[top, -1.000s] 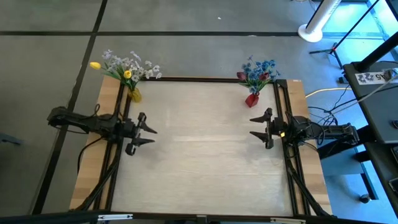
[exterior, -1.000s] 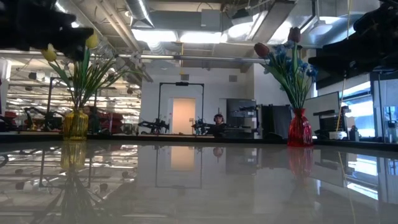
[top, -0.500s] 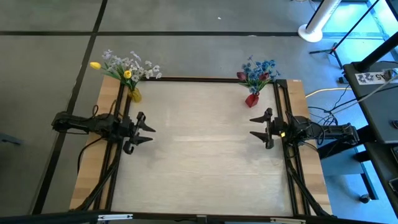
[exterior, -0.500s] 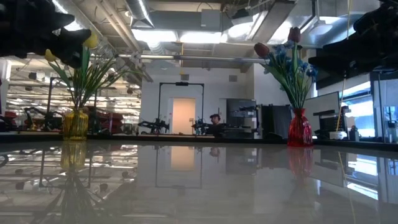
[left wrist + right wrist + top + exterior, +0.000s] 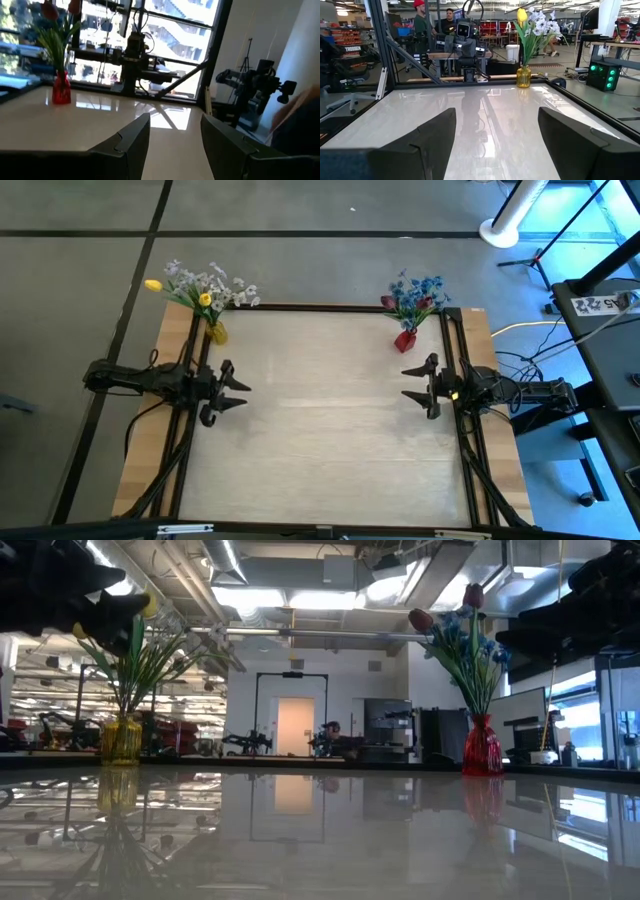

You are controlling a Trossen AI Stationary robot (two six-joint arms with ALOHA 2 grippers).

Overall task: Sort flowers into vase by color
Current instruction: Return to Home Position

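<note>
I see the flowers (image 5: pixel 212 285) in two bunches, each standing upright in a vase at the far edge of the surface (image 5: pixel 330 440).

In the upper left of the high view is the yellow vase (image 5: pixel 217 333). It holds yellow tulips (image 5: pixel 204 300) and pale white sprays (image 5: pixel 222 283) on thin green stems that spread outward like a fan. One yellow tulip leans far to the left of the others.

To the upper right of the middle stands the red vase (image 5: pixel 404 340). It holds blue clusters (image 5: pixel 418 288) and dark red tulips (image 5: pixel 388 302), also on green leafy stems. In the low view the red tulip heads rise above the blue ones. The two vases are well apart.

The left gripper (image 5: pixel 238 393) hangs over the left side of the surface, below the yellow vase in the frame. Its fingers are spread apart and there is nothing between them. The right gripper (image 5: pixel 405 384) hangs at the right side, just below the red vase, with its fingers also wide apart and empty. The two grippers point toward each other across the bare middle.

At the right edge of the high view a white label (image 5: pixel 598 303) lies on a dark stand, but its marks are too small for me to read. In the right wrist view two people (image 5: pixel 422 25) stand beyond the surface, one of them with a red cap.
</note>
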